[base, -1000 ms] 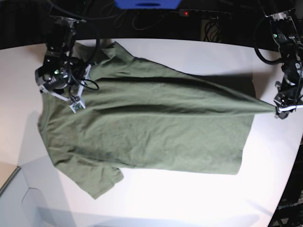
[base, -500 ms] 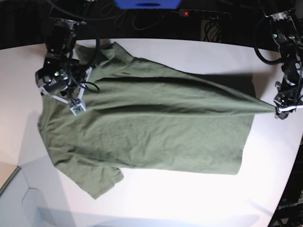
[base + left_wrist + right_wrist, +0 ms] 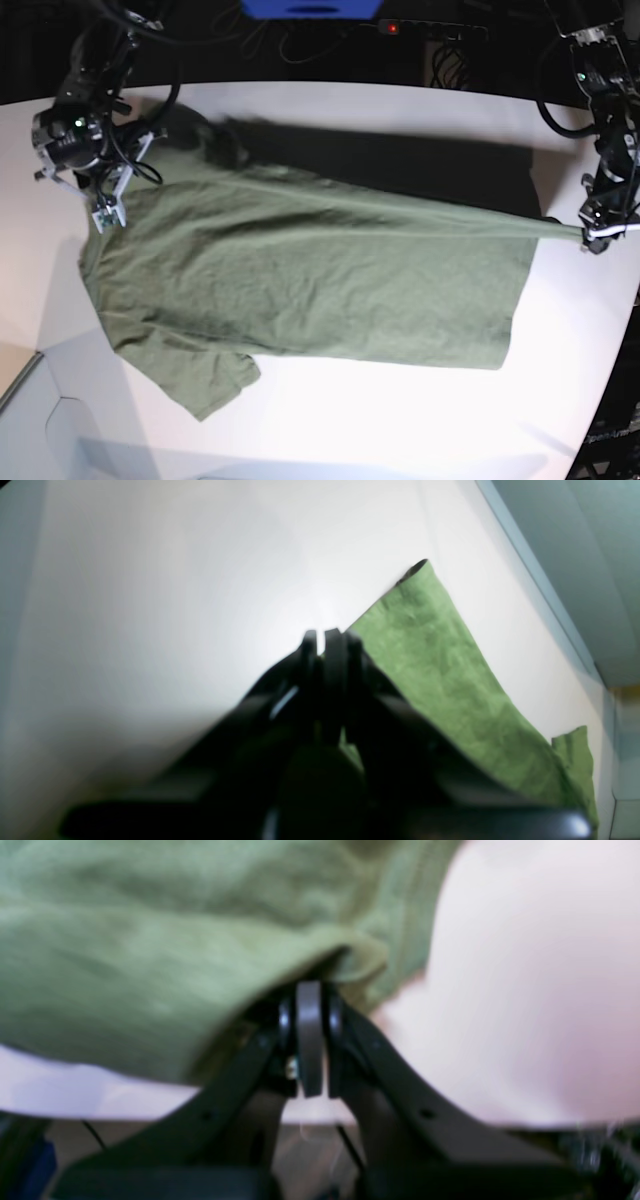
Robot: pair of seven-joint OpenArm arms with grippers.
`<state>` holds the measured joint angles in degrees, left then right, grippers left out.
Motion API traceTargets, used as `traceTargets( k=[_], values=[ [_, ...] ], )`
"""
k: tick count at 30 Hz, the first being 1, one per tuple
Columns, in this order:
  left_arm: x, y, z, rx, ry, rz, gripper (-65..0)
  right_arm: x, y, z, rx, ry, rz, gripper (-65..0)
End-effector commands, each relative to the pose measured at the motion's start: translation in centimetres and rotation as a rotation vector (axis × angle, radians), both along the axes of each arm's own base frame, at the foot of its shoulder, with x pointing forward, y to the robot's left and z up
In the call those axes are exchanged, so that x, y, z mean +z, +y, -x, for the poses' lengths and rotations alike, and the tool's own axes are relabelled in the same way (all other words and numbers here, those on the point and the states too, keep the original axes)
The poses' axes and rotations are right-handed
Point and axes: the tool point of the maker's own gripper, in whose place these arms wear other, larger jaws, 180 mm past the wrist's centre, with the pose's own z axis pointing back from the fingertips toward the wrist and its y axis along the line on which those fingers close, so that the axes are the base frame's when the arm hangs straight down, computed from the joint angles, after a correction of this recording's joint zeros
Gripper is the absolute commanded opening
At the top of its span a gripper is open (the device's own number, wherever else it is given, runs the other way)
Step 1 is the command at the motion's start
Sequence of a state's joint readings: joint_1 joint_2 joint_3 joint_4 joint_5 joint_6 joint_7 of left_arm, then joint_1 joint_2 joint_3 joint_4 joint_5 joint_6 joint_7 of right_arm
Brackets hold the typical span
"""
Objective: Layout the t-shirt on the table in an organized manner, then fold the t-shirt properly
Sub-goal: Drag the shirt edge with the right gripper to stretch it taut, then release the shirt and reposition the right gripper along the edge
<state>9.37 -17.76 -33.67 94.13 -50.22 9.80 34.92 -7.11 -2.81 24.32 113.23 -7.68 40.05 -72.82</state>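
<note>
The t-shirt [image 3: 320,280] is a plain olive-green short-sleeved garment with no print, lying crosswise over the middle of the white table [image 3: 400,420]. Its near half rests flat with soft wrinkles, one sleeve spread toward the table's front left. Its far part is pulled up off the surface into a taut line between the two arms, leaving the cloth behind it in dark shade. The right gripper [image 3: 105,212] is clamped on the t-shirt near the shoulder, its jaws pinched together on a fold of cloth in the right wrist view. The left gripper [image 3: 585,235] is likewise closed on the stretched hem corner. Both wrist views are blurred; the fingertips hide the exact pinch points, and the collar cannot be made out.
</note>
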Motion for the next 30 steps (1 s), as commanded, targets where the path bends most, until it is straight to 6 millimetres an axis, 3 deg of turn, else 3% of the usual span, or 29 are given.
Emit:
traceTargets(
  k=[1,8,13,20,23,30],
  values=[
    [1.8,0.7,-0.7,0.01,-0.049,-0.027,-64.9,0.1,-0.8,0.8,-0.016,0.015,0.024,-65.0],
    [1.8,0.6,-0.7,0.007,-0.048,-0.026,-64.9,-2.7,0.8,5.8,-0.024,0.133,-0.022,-65.0],
    [1.8,0.6,-0.7,0.007,-0.048,-0.026,-64.9,-3.7,2.0,7.7,-0.033,0.176,-0.057,-64.1],
    [1.6,0.5,-0.6,0.006,-0.044,-0.024,-64.9,-3.6,1.9,7.7,-0.038,0.176,-0.055,-41.5],
    [1.5,0.5,-0.5,0.005,-0.04,-0.024,-64.9,-3.2,-0.1,8.0,-0.094,0.166,-0.028,-37.0],
    [1.2,0.2,-0.3,0.013,-0.043,-0.007,-64.9,-1.2,-6.3,7.8,-0.264,0.101,0.049,-37.0]
  ],
)
